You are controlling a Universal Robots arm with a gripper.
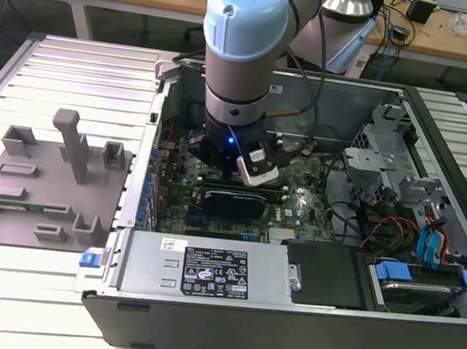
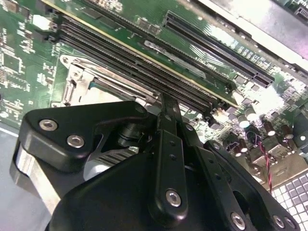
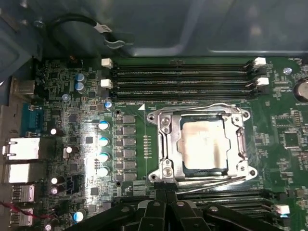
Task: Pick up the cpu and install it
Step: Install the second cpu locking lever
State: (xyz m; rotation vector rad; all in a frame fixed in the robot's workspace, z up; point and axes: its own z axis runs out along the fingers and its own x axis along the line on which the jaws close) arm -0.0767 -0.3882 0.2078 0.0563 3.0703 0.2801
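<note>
Arm: I have the grey-and-pale-blue robot arm reaching down into the open dark metal computer case, over the green motherboard.

Tool: my black gripper hangs just beside the socket; it is closed, and I see nothing held in it.

Cpu: the small flat square cpu with its pale silver-grey metal top lies inside the bright metal-framed socket, below the rows of black memory slots in the first wrist view.

Step in hand: I judge the cpu is placed and the seating stage is under way; whether the frame is latched I cannot tell.

Next move calls for: a gentle, square approach, no sideways drag across the chip, and clearance from the slots.

Aside: the grey plastic plate with upright pegs sits on the slatted table, at the exterior view's left of the case.
</note>
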